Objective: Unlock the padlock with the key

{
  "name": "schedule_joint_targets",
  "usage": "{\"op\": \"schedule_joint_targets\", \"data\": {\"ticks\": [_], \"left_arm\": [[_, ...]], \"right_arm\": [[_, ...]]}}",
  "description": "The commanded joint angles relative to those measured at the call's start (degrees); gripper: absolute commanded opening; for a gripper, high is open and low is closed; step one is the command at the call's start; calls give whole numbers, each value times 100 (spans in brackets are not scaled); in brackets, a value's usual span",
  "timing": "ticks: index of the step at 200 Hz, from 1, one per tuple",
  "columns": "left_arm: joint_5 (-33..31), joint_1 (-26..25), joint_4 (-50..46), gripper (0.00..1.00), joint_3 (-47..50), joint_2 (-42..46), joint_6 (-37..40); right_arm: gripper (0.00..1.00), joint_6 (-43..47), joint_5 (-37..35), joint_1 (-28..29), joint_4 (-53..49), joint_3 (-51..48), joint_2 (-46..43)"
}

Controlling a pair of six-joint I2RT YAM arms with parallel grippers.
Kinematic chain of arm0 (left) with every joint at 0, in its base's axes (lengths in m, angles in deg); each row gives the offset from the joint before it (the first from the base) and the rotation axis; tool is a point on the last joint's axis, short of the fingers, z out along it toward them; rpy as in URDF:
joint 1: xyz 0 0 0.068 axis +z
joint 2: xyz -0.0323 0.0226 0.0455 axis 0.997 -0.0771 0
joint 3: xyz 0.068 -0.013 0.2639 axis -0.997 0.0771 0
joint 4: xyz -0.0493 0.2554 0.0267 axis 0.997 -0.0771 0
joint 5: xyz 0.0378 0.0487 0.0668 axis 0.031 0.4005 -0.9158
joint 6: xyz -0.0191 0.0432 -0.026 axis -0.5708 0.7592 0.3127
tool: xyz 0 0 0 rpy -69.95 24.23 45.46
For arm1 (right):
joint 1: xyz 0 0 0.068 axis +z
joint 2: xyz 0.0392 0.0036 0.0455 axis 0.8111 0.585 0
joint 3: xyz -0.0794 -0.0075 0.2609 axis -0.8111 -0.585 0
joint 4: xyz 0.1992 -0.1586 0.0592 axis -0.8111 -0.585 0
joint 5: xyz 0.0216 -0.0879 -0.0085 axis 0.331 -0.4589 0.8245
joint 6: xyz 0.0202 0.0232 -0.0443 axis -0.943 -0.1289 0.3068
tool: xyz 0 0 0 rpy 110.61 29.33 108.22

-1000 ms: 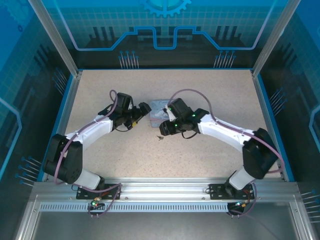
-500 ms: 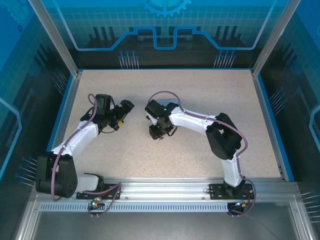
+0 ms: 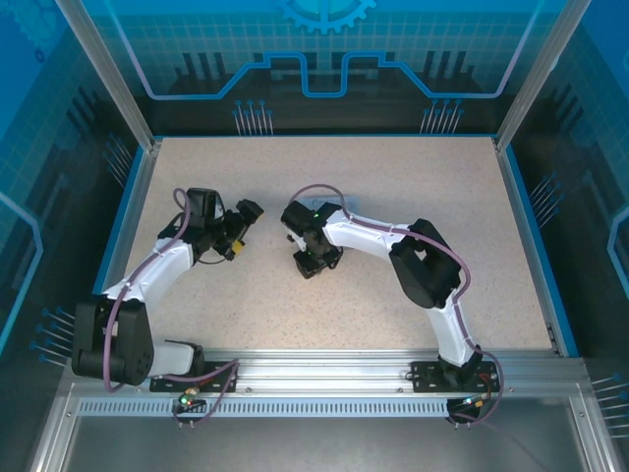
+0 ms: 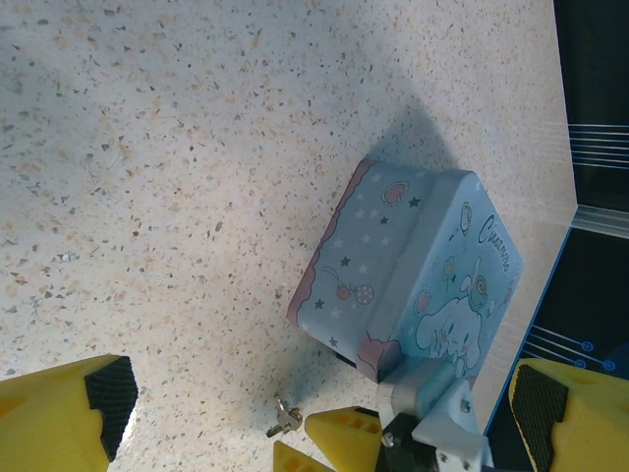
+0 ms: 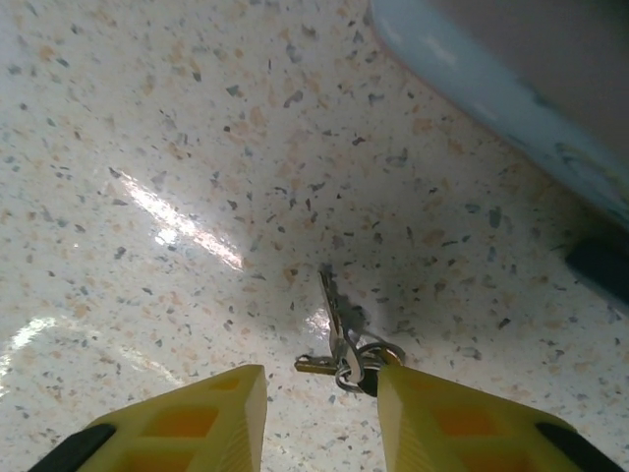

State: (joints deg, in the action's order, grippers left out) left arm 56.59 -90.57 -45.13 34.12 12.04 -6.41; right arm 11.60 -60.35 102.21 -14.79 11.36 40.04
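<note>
The key, thin metal on a small ring, lies flat on the speckled table. My right gripper stands low over it, open with a narrow gap. The key sits between the yellow fingers, and the right-hand finger touches the ring. A dark lump at the edge of the blue tin looks like the padlock; most of it is cut off. In the left wrist view the key shows just left of the right gripper's yellow fingertips. My left gripper hangs wide open and holds nothing. From above it sits left of the right gripper.
The pale blue cartoon-printed tin lies beside the key, under my right wrist. A blue rail and metal frame border the table. Open tabletop lies behind the arms.
My right arm swung in over the tin and lowered its gripper onto the key, its jaws narrowing. My left arm drew back to the left, still wide open.
</note>
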Motion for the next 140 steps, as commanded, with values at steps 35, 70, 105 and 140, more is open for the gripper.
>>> {"op": "schedule_joint_targets", "data": {"ticks": [35,70,105,140], "left_arm": [[127,78,115,99,-40,-110,-154],[118,78,108,99,0,-41,-199],[65,77,82,99,-36,52,-198],[39,78,75,99,-33,35,-221]], "right_arm": [[28,143,13,96,-144,243,345],[27,172,-34,108,-148,178,332],[23,163,-237,171,-122,-24,189],[7,137,-457,291,-122,-84,158]]}}
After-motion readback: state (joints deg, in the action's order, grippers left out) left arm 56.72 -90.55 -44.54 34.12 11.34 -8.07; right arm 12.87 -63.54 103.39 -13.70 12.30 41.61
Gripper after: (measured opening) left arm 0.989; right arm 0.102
